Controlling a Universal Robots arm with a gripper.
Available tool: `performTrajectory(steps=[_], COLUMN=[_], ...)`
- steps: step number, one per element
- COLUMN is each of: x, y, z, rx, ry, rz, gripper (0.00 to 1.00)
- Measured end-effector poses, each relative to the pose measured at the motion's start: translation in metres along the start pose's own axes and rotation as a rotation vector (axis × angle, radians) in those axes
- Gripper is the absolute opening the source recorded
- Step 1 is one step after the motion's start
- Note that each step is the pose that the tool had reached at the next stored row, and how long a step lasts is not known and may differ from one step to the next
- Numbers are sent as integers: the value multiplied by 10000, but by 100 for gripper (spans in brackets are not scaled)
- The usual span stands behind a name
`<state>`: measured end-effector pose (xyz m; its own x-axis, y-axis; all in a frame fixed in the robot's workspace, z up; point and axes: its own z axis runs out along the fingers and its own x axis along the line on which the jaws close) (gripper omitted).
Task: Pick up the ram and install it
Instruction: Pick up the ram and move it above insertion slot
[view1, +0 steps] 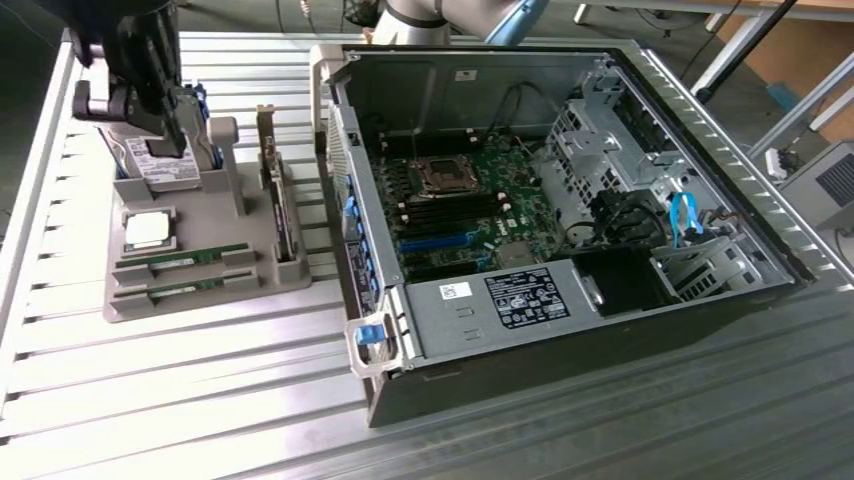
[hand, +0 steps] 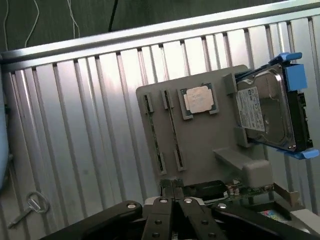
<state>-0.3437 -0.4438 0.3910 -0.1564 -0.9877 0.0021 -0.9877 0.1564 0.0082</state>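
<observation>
Two alike slim green ram sticks stand on edge in slots at the front of the grey holder (view1: 274, 272): one (view1: 184, 262) and, just in front of it, the other (view1: 180, 290). Which of them is the task's ram I cannot tell. In the wrist view they show edge-on (hand: 172, 131) (hand: 153, 142) in the holder (hand: 210, 137). My gripper (view1: 170, 150) hangs at the holder's far end, over the hard drive (view1: 167, 172), well apart from both sticks. Its fingertips (hand: 173, 194) are pressed together, shut on nothing.
The open computer case (view1: 747, 250) stands to the exterior view's right, its motherboard (view1: 461, 215) exposed with dark memory slots. The holder also carries a CPU (view1: 147, 228), the blue-framed hard drive (hand: 267, 110) and an upright expansion card (view1: 278, 215). A small key (hand: 31, 206) lies on the ribbed metal table (view1: 200, 390).
</observation>
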Motion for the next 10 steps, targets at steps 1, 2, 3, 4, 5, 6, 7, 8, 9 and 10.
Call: performTrajectory(steps=[1,2,3,4,5,6,7,8,9,10], x=[0,0,0,0,0,0,0,0,0,0], y=[0,0,0,0,0,0,0,0,0,0], z=[1,2,4,4,4,4,5,5,5,5], rx=[0,0,2,1,2,2,2,3,3,3], ry=[2,5,8,10,10,9,9,9,9,9], rz=[-224,-480,-763,-937,-940,-940,-940,-940,-940,-940], gripper=[11,11,11,11,11,11,11,11,17,24])
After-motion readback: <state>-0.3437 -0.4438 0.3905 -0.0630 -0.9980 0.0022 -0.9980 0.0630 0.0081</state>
